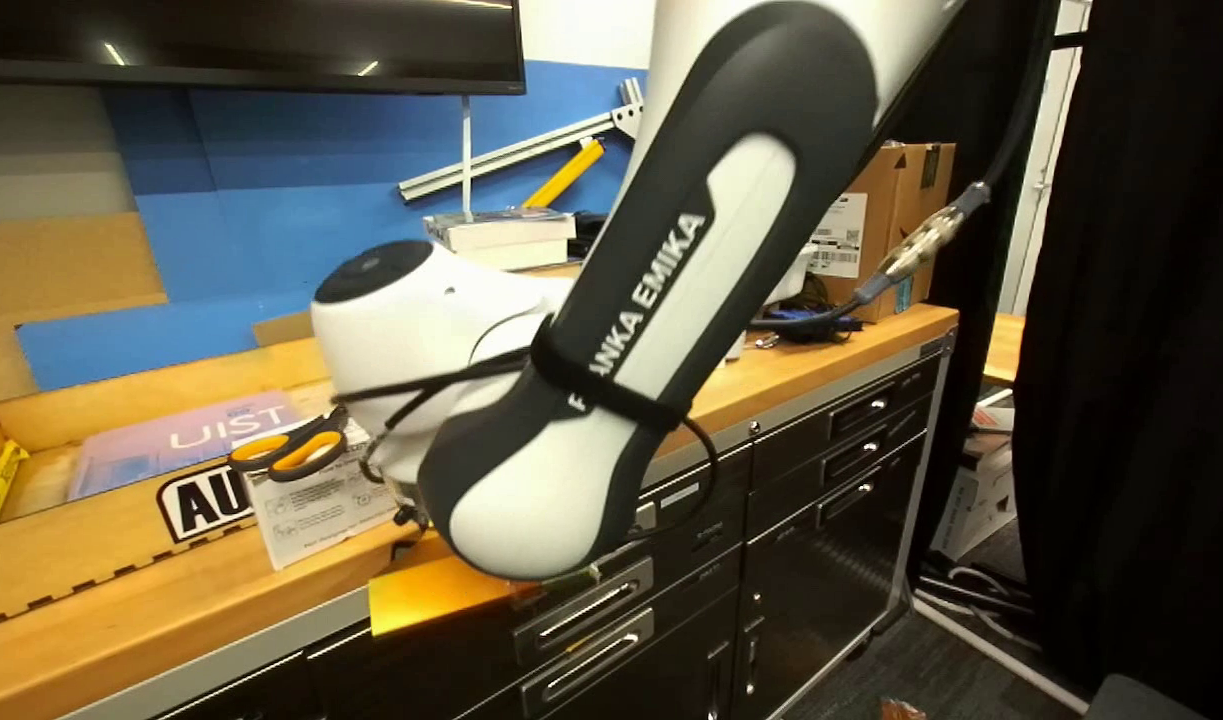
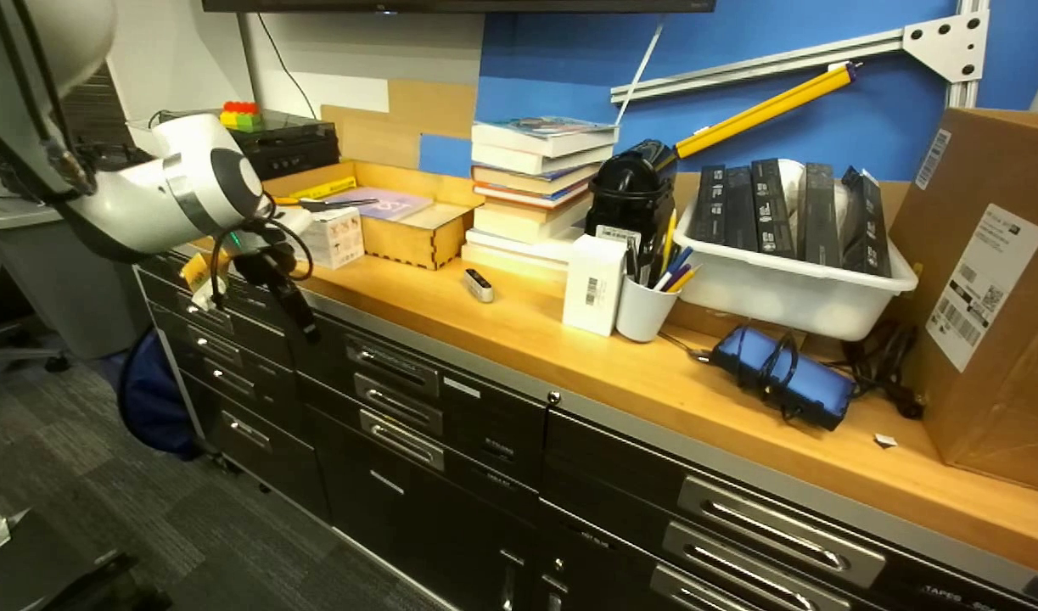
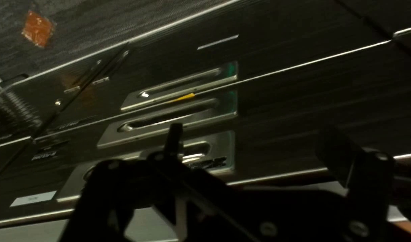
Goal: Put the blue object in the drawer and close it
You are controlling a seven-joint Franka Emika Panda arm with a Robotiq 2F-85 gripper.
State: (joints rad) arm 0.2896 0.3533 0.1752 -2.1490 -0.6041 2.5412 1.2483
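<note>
Three metal handles (image 3: 170,118) slant across the dark drawer fronts (image 3: 286,111) in the wrist view, and those fronts look closed. Before them the gripper (image 3: 250,136) has its fingers spread well apart, with drawer front showing between the tips; one finger (image 3: 173,143) overlaps the handle nearest the desk (image 2: 519,322), though whether it touches cannot be told. In an exterior view the gripper hangs just off the desk edge, tipped downward below the arm (image 2: 141,204). The blue object is on the desk, in front of the white bin. A tool (image 1: 291,450) with orange and black loops lies on a white printed box (image 1: 321,515), beside the wooden tray (image 2: 400,242). Farther along stand stacked books (image 2: 527,199), a pen cup (image 2: 646,314) and a white bin (image 2: 773,293).
</note>
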